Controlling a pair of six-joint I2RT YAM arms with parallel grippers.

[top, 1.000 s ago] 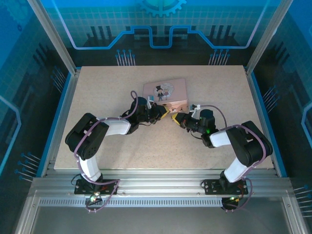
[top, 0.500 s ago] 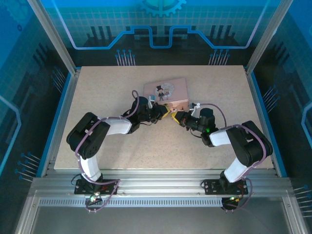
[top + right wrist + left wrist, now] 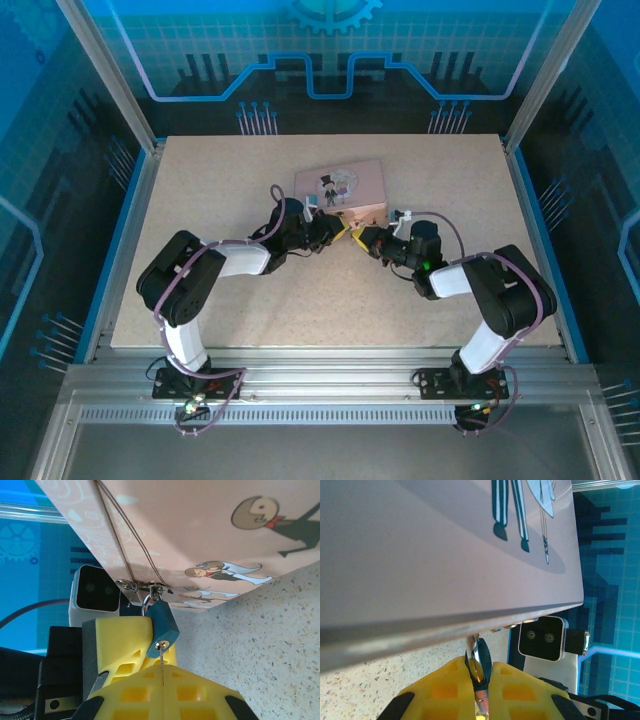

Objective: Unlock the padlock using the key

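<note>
Top view: my left gripper and right gripper meet nose to nose at the near edge of the pink box, mid table. The lock and key are too small to make out here.

Left wrist: my yellow fingers are clenched on the padlock, seen edge-on. Its shackle runs up to the box's underside edge.

Right wrist: my fingers are pinched tight on the key, with only a thin blade showing (edge-on). The tip sits at the keyhole in the bottom of the bluish body. How deep it has gone, I cannot tell. The shackle hangs from the hasp on the box, and the body leans on my left finger.

Step in hand, I judge: seating the key, then turning it. To do it well, I keep the blade in line with the keyway and push fully home before any twist. I roll the right wrist about the blade's own axis (no prying, a thin key would likely bend). The left holds the body firm so it can't swing on the hasp.
</note>
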